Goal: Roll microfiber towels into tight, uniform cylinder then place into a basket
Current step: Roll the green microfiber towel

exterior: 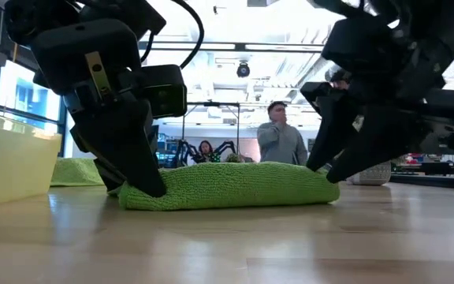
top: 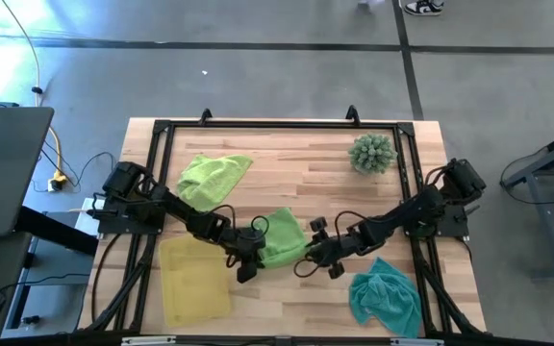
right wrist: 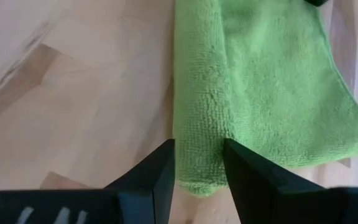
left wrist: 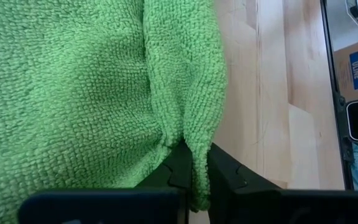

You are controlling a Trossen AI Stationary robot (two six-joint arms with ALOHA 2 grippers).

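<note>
A lime green towel [top: 280, 240] lies folded and flat on the table's middle, also in the low view [exterior: 235, 185]. My left gripper [top: 248, 261] is shut on its left end [left wrist: 194, 180]. My right gripper [top: 313, 256] is part open around its right end [right wrist: 199, 165]. A second lime green towel [top: 214, 176] lies crumpled at the far left. The teal towel [top: 385, 295] lies crumpled at the near right. The yellow basket [top: 194, 281] stands at the near left, by my left gripper. My left gripper pinches a raised fold at the towel's left edge [left wrist: 196, 163] between its two fingers, slanting down from the table's left. The towel stays flat on the table. My right gripper has the thick folded edge at the towel's right end [right wrist: 199, 146] between its two fingers, slanting down from the table's right. That end rests on the table.
A spiky green ball-shaped plant [top: 371, 153] sits at the far right. A black frame [top: 277, 123] runs round the tabletop. People stand in the room beyond the table [exterior: 278, 142]. Bare wood lies between the towel and the near edge.
</note>
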